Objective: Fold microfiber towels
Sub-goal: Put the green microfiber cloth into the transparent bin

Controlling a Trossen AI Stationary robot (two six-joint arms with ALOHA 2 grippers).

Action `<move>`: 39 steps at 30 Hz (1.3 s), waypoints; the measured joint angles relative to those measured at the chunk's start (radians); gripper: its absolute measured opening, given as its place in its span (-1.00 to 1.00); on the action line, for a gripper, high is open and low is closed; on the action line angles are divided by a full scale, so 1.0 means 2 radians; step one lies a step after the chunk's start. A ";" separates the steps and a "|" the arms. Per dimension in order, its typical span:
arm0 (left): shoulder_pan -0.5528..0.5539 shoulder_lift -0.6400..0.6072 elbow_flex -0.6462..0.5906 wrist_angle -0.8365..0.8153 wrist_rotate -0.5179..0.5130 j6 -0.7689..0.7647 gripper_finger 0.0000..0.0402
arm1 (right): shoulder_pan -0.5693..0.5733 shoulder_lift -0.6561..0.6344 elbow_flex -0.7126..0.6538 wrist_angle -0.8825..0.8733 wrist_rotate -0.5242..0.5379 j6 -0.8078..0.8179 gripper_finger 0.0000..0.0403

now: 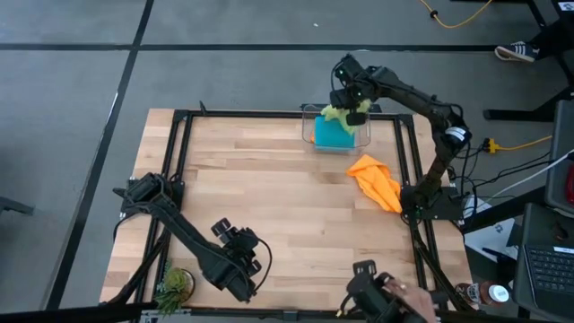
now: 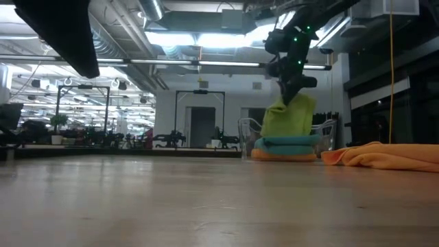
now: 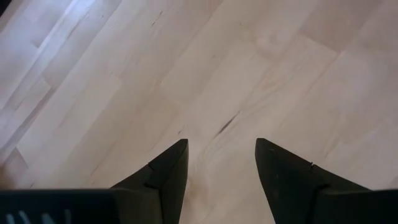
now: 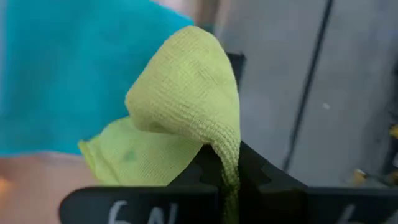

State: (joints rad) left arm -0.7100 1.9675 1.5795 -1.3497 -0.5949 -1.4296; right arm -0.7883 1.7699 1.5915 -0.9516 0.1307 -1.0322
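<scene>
Green towel going into the bin

The right claw point(image 1: 352, 108), pinched tight on the lime green towel point(image 2: 288, 115), holds it up over the clear bin point(image 1: 309, 126); the teal towel point(image 1: 334, 133) lies below it. One orange towel point(image 1: 377, 181) lies loose nearby. Next, probably: lower the towel into the bin and release it. The left claw point(image 3: 221, 163) waits spread, well away.

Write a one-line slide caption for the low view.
Right tool lowers a green towel into the clear bin, above teal towel; an orange towel lies crumpled beside it.
</scene>
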 joint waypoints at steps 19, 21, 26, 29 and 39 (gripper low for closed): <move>0.032 0.000 0.000 0.000 0.000 0.000 -0.11 | -0.026 0.028 0.005 0.045 -0.063 -0.022 -0.94; 0.032 0.000 0.000 0.000 0.000 0.000 -0.11 | -0.022 0.033 0.005 0.045 -0.065 -0.008 -0.94; 0.032 0.000 0.000 0.000 0.001 0.000 -0.11 | -0.009 0.035 0.005 0.026 -0.077 0.040 -0.94; 0.032 0.000 0.000 0.000 0.000 0.000 -0.11 | -0.002 0.034 0.005 0.010 -0.108 0.085 -0.94; 0.031 0.000 0.000 0.000 0.001 0.000 -0.11 | 0.035 0.041 0.005 -0.049 -0.170 0.207 -0.21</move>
State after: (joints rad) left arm -0.6485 1.9675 1.5795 -1.3492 -0.5938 -1.4292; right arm -0.7185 1.8526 1.6005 -1.0496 -0.2091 -0.6187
